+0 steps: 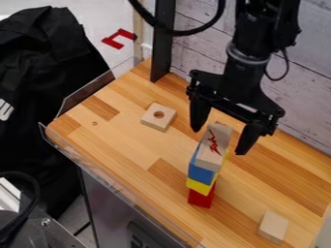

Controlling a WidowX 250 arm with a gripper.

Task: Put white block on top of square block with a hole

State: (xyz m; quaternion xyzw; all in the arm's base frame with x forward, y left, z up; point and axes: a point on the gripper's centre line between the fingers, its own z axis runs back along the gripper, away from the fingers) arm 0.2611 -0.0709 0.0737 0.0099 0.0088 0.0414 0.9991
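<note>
Whitish rectangular block with red marking point(216, 146) atop stack; jaws open.
Beneath it: blue block point(200, 171), yellow block point(199, 187), red block point(201, 198). Black two-finger gripper point(218, 141) is at the stack's top, jaws apart. Square wooden block with round hole point(151, 122) lies up-left of the stack; plain pale wooden block point(273, 226), lower right.

Arm point(262, 22): black | collar point(248, 56): grey, ring-shaped | thick cable point(176, 32): black, looped | thin cable point(286, 72): black, curved | gripper point(218, 141): black, broad crossbar point(234, 104), knobby ends, two tapering fingers point(199, 114)
</note>
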